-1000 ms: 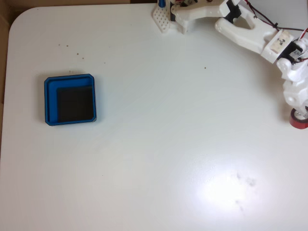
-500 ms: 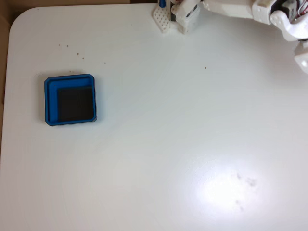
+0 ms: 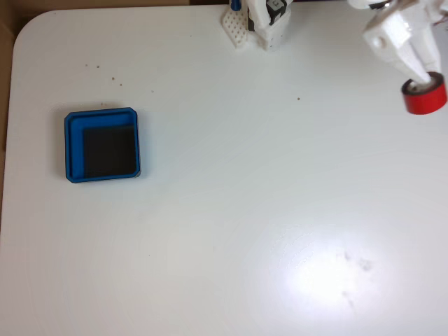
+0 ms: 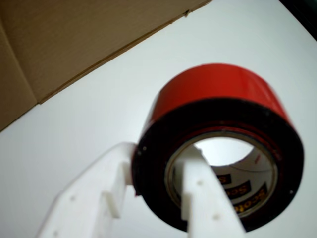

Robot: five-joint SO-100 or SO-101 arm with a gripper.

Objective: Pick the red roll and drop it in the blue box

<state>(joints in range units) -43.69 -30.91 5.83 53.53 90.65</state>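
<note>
Hand (image 4: 156,186) clamped through the roll's (image 3: 424,97) wall — thin pinch, box (image 3: 73,143) well apart across the surface (image 3: 231,210) — a swing could shake it loose.

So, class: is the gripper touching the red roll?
Touching. In the wrist view, one white finger passes through the hollow core of the red roll and the other presses its outer side, so the gripper clamps the roll's wall.

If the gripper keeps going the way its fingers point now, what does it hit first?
Probably bare table. In the fixed view the gripper, clamping the red roll, points down-right near the right edge, away from the blue box. Depth is unclear.
</note>
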